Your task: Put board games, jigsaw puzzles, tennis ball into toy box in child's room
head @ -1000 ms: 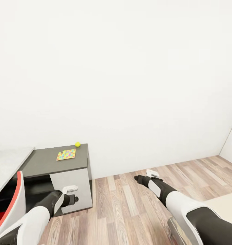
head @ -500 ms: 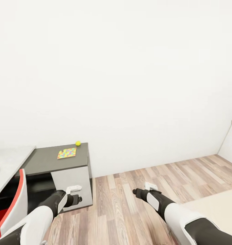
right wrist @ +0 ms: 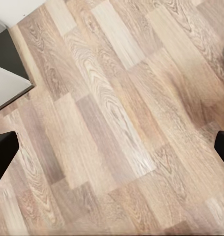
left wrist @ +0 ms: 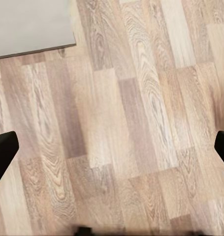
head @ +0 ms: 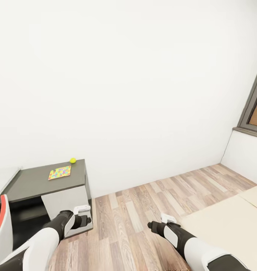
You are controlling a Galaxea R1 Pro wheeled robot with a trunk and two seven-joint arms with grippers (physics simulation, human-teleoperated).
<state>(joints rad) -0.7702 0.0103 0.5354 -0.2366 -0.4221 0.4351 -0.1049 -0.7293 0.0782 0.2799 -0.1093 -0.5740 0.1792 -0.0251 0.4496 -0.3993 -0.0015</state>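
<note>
- The head camera had swung toward the robot's right since the earlier frames: a grey-framed window (head: pixel 254 107) had come into view, and more of the beige bed (head: pixel 226 222) showed.
- Both arms hung low over the wood-plank floor (head: pixel 143 210).
- The left gripper (head: pixel 84 220) had its fingers spread wide, holding nothing; the right gripper (head: pixel 155 226) was likewise spread and empty.
- A jigsaw puzzle (head: pixel 60 172) lay flat on the dark grey section of the table (head: pixel 34 182), with the tennis ball (head: pixel 72 160) just beyond it near the wall.
- A red chair (head: pixel 2 233) stood before the table, beside the left arm.
</note>
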